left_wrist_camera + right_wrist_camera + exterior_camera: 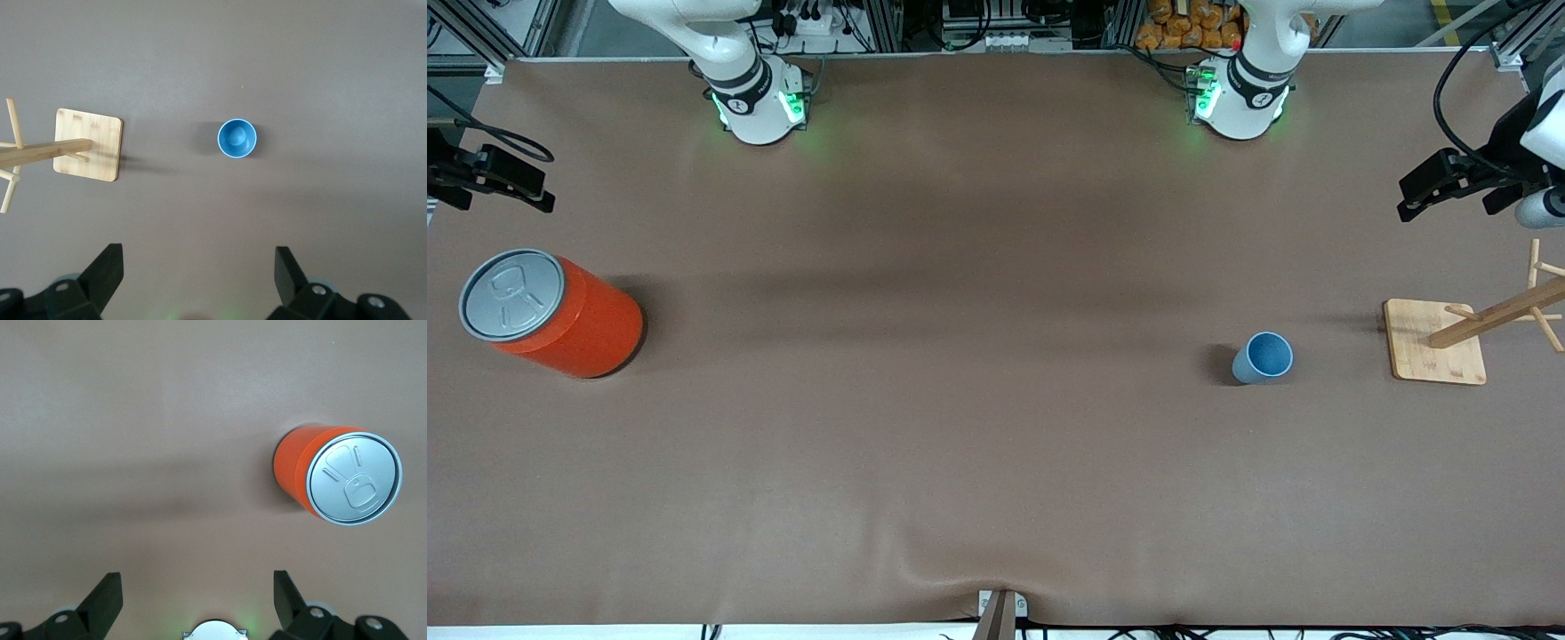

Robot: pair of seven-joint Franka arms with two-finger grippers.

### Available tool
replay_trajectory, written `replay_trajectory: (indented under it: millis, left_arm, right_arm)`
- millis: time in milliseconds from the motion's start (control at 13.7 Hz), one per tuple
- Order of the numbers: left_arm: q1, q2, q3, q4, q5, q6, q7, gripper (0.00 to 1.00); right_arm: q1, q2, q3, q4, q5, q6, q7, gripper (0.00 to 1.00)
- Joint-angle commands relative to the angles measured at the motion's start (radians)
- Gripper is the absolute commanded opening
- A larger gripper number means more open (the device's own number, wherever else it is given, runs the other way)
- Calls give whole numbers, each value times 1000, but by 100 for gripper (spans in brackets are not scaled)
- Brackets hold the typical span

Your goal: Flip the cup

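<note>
The small light-blue cup (1263,357) stands upright, mouth up, on the brown table toward the left arm's end; its darker blue inside shows in the left wrist view (237,138). My left gripper (198,270) hangs high over the table, well apart from the cup, open and empty. My right gripper (197,593) hangs high over the table near its own base, open and empty. Both grippers show in the front view; both arms rise out of the top of it.
A large orange can (551,313) with a grey lid stands toward the right arm's end and also shows in the right wrist view (337,477). A wooden peg rack on a square base (1436,342) stands beside the cup, near the table's end (88,143).
</note>
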Motion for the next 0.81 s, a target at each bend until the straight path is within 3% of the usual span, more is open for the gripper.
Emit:
replay_trajectory:
  millis: [0,733]
  left_arm:
    - [-1,-31,12,-23,-15,-1,67,100]
    - [7,-48,4,-16,-15,-12,72,100]
  right_arm:
    - [-1,-6,1,7,-13,-12,-5,100]
    - [1,-6,1,7,-11,-12,-5,100]
